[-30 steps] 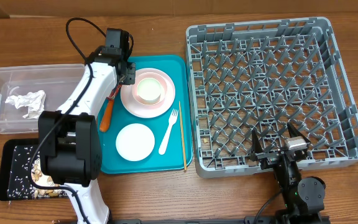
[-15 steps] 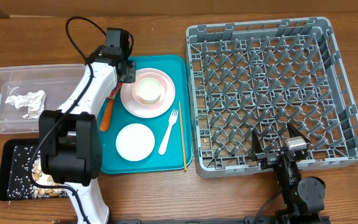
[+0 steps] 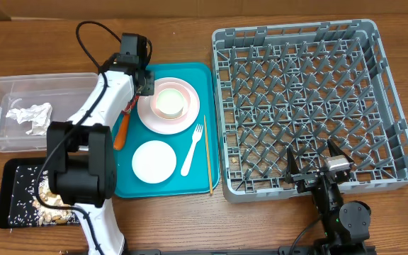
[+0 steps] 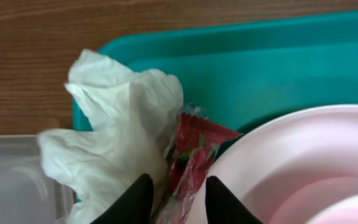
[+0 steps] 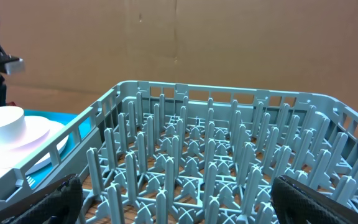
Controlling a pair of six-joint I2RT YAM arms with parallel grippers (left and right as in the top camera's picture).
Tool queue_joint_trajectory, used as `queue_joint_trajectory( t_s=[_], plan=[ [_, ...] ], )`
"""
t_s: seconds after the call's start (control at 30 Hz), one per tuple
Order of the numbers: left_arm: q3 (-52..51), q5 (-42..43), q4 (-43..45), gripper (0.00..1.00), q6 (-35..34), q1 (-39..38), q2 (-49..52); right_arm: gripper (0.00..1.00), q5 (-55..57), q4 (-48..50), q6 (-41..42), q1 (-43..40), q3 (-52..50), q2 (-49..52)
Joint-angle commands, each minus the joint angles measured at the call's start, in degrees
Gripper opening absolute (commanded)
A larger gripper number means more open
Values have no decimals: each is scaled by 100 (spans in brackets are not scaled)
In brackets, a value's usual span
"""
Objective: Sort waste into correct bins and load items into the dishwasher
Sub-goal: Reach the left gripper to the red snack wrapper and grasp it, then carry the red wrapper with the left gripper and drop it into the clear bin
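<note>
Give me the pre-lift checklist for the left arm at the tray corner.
1. Red wrapper between the left gripper's fingers: ok.
2. Jaws clamped firmly on it: not yet.
3. White napkin clear of the pinch: not ok, it is bunched against the wrapper beside one finger.
4. Pink plate clear of the fingers: not ok, its rim is right beside one finger.
5. Room in the clear tub: ok, only a crumpled white napkin inside.
6. Right gripper open and out of the way over the dish rack: ok.
</note>
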Motion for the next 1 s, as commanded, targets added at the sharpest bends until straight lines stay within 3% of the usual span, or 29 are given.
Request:
queue_joint_trajectory(
  t_s=[0.0,0.13,0.2,0.27,0.33,0.57,0.97],
  plan=[
    [-42,46,22,29,50,33,214,100,13,35,-2,-37,-59,-48],
    [-39,46,39,29,50,33,212,100,13,35,-2,-37,-59,-48],
    [-39,46,39,23,50,33,210,100,13,35,-2,-37,-59,-48],
    [-11,46,37,9,50,33,205,100,13,35,-2,-37,-59,-48],
    [66,66,-31,4,46,31,181,100,13,35,-2,-37,-59,-48],
    [588,144,-610,4,-79,31,-188,100,13,35,-2,-37,-59,-48],
    [1064,1311,-1698,4,-203,33,-1327,100,11,35,-2,-37,-59,-48]
  ],
)
